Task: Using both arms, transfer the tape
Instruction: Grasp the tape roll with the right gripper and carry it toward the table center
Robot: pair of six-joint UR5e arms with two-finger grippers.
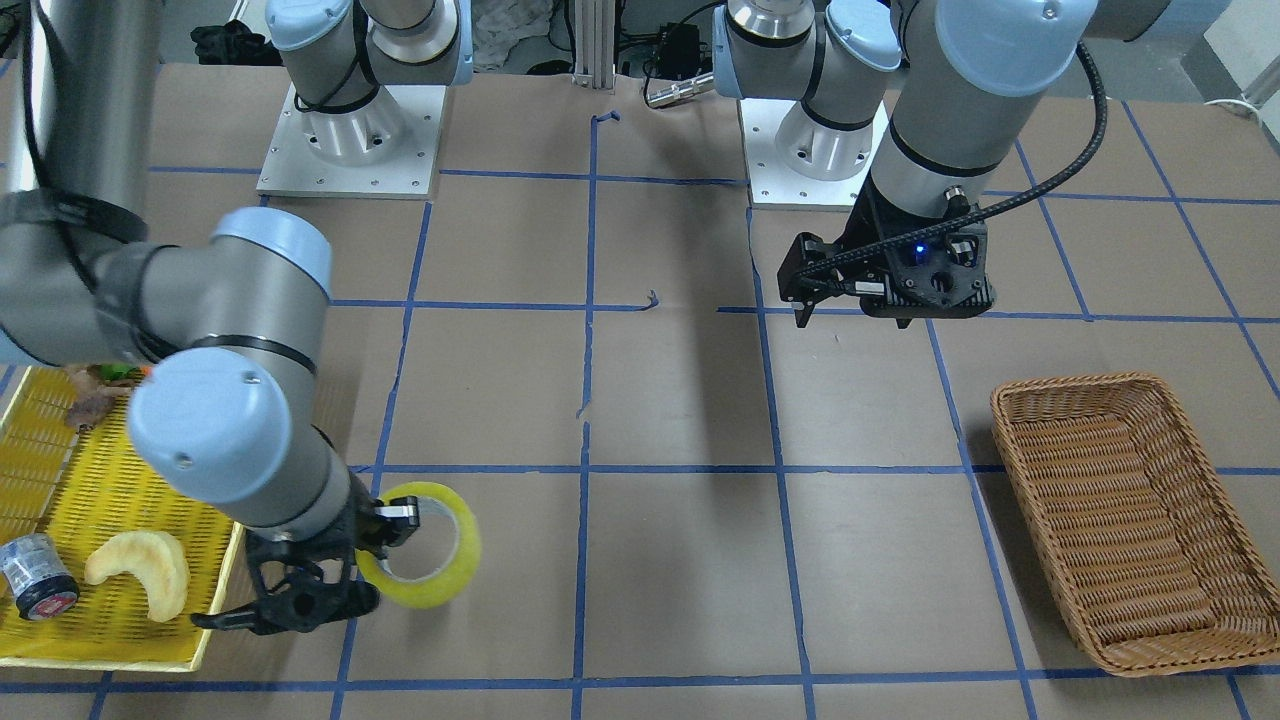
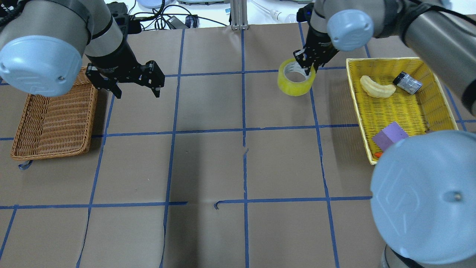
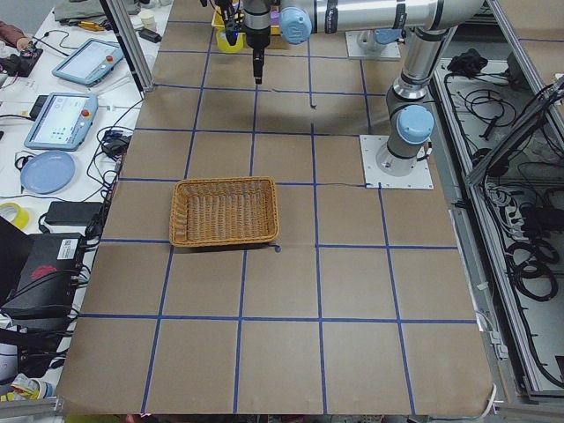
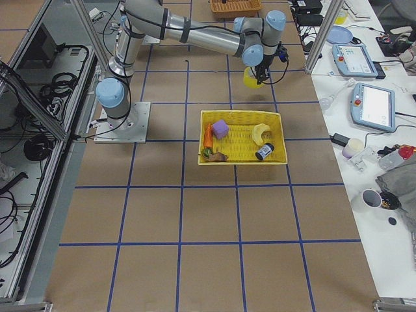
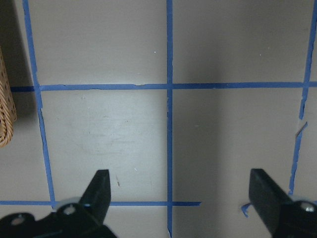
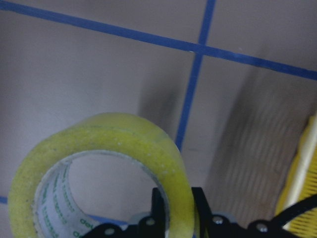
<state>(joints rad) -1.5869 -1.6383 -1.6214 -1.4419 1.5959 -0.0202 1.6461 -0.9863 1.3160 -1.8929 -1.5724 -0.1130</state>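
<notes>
The tape is a yellow roll with a pale core. It hangs tilted over the brown paper just left of the yellow tray. My right gripper is shut on the roll's wall, one finger inside the core and one outside. This shows in the right wrist view with the tape and in the front view with the tape. My left gripper is open and empty above the table beside the wicker basket. It also shows in the front view and the left wrist view.
A wicker basket stands at the table's left, but at the right in the front view. A yellow tray at the right holds a pale crescent piece, a small grey cylinder and a purple block. Blue tape lines grid the paper.
</notes>
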